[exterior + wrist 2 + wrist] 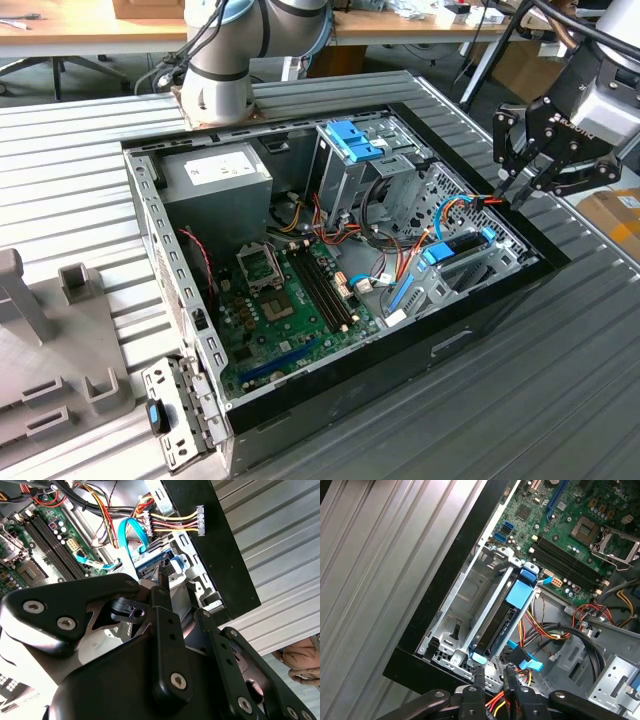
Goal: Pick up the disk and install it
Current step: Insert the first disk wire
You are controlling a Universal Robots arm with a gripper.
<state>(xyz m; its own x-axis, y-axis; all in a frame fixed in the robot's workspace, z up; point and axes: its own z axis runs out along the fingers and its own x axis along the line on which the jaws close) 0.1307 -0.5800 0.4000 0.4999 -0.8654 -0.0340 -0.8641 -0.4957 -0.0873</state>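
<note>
The disk, a black drive in bright blue rails, lies in the metal drive bay at the exterior view's right side of the open computer case. In the first wrist view the disk sits lengthwise in the bay, with a blue tab on its far end. My gripper hovers just above the case's right wall, over the disk's near end. Its fingertips stand a small gap apart. The gripper is closed on something between the fingers.
A tall grey cage with a blue latch stands behind the bay. Light-blue cables and red-yellow power leads run close to the disk. The motherboard and power supply fill the case's left. A grey fixture sits on the ribbed table.
</note>
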